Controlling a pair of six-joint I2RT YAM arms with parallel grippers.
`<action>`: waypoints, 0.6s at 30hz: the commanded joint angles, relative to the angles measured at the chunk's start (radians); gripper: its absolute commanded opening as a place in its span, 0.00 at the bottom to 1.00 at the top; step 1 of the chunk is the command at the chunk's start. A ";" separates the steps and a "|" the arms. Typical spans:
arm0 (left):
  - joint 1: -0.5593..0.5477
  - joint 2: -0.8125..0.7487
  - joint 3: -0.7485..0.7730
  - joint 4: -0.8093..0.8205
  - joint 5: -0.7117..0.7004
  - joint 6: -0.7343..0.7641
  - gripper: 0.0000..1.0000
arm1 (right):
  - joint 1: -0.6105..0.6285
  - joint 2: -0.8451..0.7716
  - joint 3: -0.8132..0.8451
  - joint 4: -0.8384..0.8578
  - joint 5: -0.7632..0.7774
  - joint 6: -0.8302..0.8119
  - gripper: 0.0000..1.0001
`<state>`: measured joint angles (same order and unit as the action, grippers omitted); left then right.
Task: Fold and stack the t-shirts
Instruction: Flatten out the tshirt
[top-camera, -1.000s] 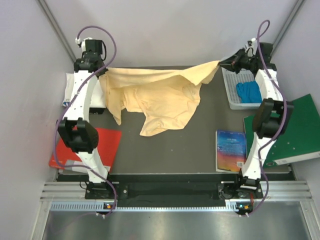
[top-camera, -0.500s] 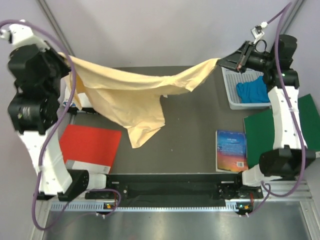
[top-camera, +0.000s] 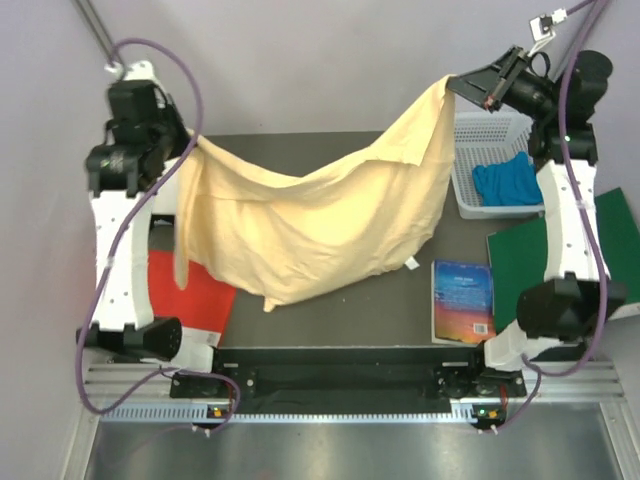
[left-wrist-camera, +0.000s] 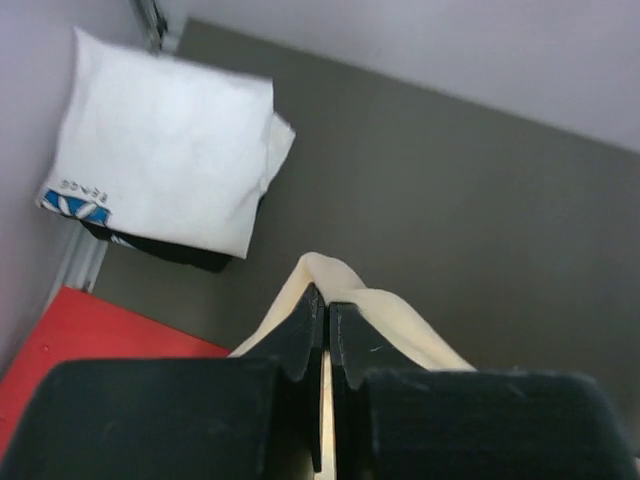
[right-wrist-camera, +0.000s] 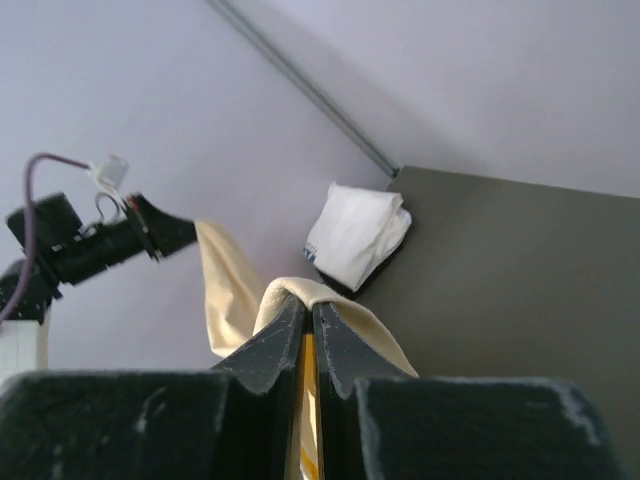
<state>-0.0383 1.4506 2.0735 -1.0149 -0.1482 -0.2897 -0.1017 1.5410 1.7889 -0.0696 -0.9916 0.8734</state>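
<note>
Top external view: the peach-yellow t-shirt (top-camera: 320, 225) now hangs as a sagging sheet between the two arms, where a second ago it hung crumpled between them. Both arms have risen. The left hand (top-camera: 190, 140) holds one corner up at far left, and the right hand (top-camera: 455, 85) holds the other higher, above the white basket (top-camera: 462, 195) at far right. Each wrist view shows the fingers pressed together on a fold of yellow cloth, so both hands are pinching the shirt. Its lower edge dangles toward the near side, in front of the red folder (top-camera: 205, 295); whether it touches the bench cannot be told. The white t-shirt (left-wrist-camera: 165, 150) lies folded at the far left corner, apart from the lifted one. By my judgement the lift has opened the shirt out, ready to be laid flat for folding. The fold and the stacking onto the white one are not yet done.
</note>
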 joint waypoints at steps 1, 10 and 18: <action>0.032 0.120 -0.134 0.142 0.068 -0.019 0.00 | 0.016 0.293 0.150 0.120 0.120 0.044 0.03; 0.117 0.744 0.015 0.014 0.328 -0.075 0.00 | 0.094 0.793 0.343 0.004 0.192 0.032 0.01; 0.140 0.981 0.275 0.170 0.414 -0.157 0.35 | 0.152 0.984 0.472 0.044 0.359 0.046 0.15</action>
<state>0.0910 2.4664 2.2364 -0.9718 0.1844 -0.3840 0.0349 2.5576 2.1395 -0.0906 -0.7410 0.9215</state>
